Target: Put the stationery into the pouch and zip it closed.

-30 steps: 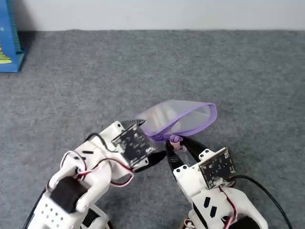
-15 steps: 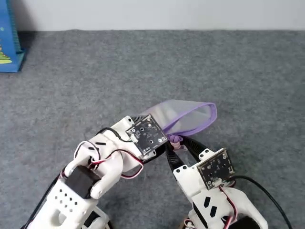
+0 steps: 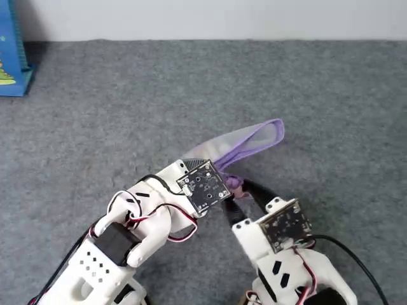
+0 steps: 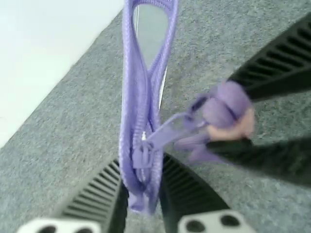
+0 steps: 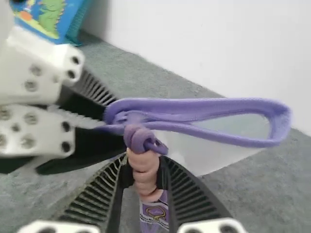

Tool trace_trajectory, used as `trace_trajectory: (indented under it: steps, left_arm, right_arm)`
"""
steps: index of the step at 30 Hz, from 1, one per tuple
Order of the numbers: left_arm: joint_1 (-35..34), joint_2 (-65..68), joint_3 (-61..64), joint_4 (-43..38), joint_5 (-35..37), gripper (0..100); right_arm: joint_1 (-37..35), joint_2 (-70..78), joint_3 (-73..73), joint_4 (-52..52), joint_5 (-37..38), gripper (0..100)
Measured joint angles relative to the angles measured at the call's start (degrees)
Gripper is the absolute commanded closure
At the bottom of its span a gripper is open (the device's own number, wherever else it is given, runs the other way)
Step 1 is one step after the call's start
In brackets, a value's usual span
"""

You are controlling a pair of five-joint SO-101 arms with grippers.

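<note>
High view places the pouch above the carpet at mid-frame. Its long axis runs from the centre toward the upper right, and its mouth gapes along that line. The left end effector is clamped on the pouch's near end, just below the slider, and holds the zip edge-up. The right end effector is closed on the pull charm, which hangs off the slider, so it is the arm placed to draw the zip. The slider sits at the pinned end, so the open teeth lie beyond both end effectors toward the upper right. Closing likely calls for a pull that way along the axis, away from the left end effector's anchor. Whether stationery is inside cannot be told.
</note>
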Motion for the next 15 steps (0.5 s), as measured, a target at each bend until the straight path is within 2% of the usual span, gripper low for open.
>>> trace_trajectory:
  steps: [5, 9, 15]
  left_arm:
    - [0.00, -1.76, 0.00, 0.70, 1.58, 99]
    - [0.09, -7.91, 0.00, 5.01, 5.19, 99]
    - [0.09, -16.26, 0.00, 10.99, 6.42, 99]
  right_arm:
    - [8.53, 0.88, 0.09, -5.27, 1.76, 99.1]
    - [14.77, 3.25, 2.99, -12.57, 2.81, 99.1]
    - [22.77, 11.69, 3.87, -22.33, 2.81, 99.1]
